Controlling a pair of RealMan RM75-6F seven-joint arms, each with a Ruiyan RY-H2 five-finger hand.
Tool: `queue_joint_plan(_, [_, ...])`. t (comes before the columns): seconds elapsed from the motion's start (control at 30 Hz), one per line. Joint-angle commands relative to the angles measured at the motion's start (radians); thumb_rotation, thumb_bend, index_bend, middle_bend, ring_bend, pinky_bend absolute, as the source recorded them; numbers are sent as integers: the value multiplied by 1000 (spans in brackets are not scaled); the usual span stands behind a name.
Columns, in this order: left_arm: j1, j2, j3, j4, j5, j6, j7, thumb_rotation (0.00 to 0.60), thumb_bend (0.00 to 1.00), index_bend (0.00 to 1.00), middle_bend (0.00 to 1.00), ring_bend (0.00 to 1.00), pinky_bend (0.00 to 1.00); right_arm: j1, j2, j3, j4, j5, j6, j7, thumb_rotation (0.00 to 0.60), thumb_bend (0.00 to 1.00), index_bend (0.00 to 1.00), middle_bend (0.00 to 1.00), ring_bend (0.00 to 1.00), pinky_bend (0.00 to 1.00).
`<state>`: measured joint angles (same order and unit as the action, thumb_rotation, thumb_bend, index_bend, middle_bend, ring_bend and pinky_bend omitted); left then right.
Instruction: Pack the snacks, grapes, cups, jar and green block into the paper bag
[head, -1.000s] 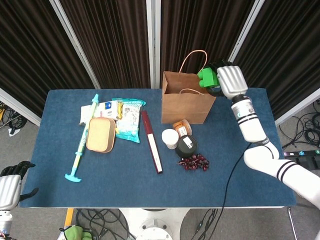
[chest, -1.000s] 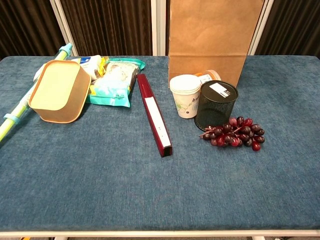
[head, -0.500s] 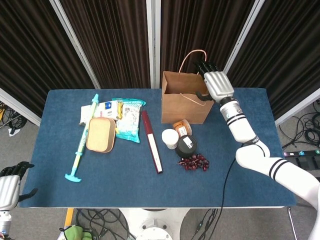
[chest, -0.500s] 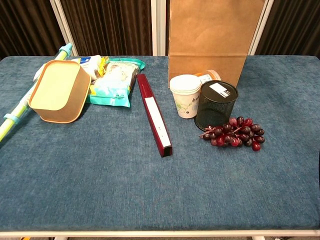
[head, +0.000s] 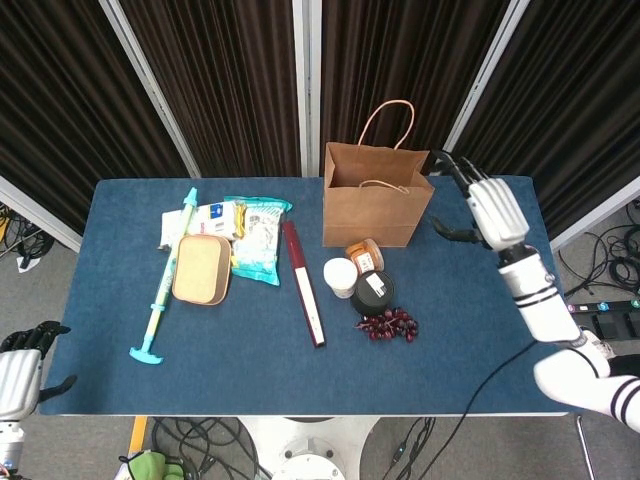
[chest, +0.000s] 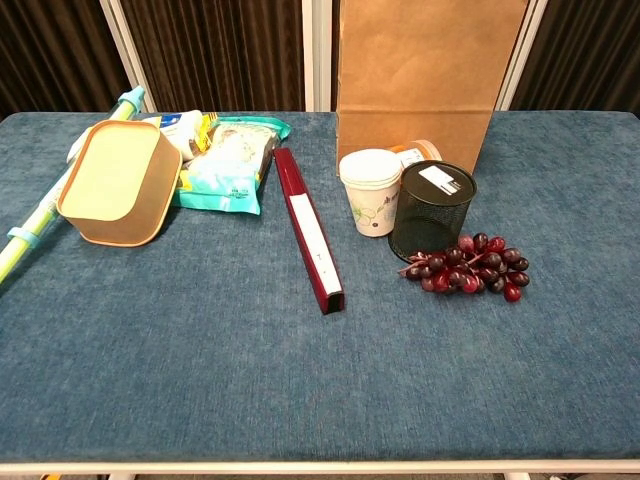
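The brown paper bag (head: 374, 203) (chest: 420, 75) stands upright at the back of the table. My right hand (head: 487, 208) hovers to the right of it, fingers spread and empty. In front of the bag are an orange-lidded jar (head: 365, 254) (chest: 420, 151), white paper cups (head: 340, 276) (chest: 370, 190), a black mesh cup (head: 373, 292) (chest: 431, 210) and dark grapes (head: 388, 324) (chest: 466, 266). Snack packets (head: 250, 235) (chest: 228, 162) lie at the left. The green block is out of sight. My left hand (head: 18, 366) rests off the table's near left corner, its fingers curled.
A dark red long box (head: 303, 283) (chest: 308, 228) lies mid-table. A tan lunch box (head: 201, 268) (chest: 118, 180) and a teal-and-yellow pump (head: 167, 276) (chest: 45, 208) lie at the left. Blue cloth (chest: 320, 380) covers the table.
My right hand held the green block above the bag a second ago, reached into the bag mouth, and has now pulled back to the right, empty. The block is gone from view.
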<state>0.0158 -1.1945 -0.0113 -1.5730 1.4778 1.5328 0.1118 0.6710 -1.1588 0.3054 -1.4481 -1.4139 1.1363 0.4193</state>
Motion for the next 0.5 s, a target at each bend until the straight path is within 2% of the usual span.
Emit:
queue_joint_plan(0.03, [-1,2,-1,-3,4,4,1,600,41,356,347,311,264,-101,27,-87,18,-80,100,72,600,184,114,325,184,319])
queue_joint_plan(0.27, [-1,1,3,-11,11,4,12,600,41,356,347,311,264,-182,29,-215,87,-209,165,229,600,185,277,407,219,348])
queue_joint_plan(0.37, [-3,2,4,-15,13,2,18,600,41,356,347,311,264,-184,23,-256,91,-259,158,197,600,182,289,408,220,348])
queue_joint_plan(0.5, [-4,1,4,-19,16,3,22,600,40,356,347,311,264,-157,0,-281,58,-276,82,58,600,98,278,373,210,348])
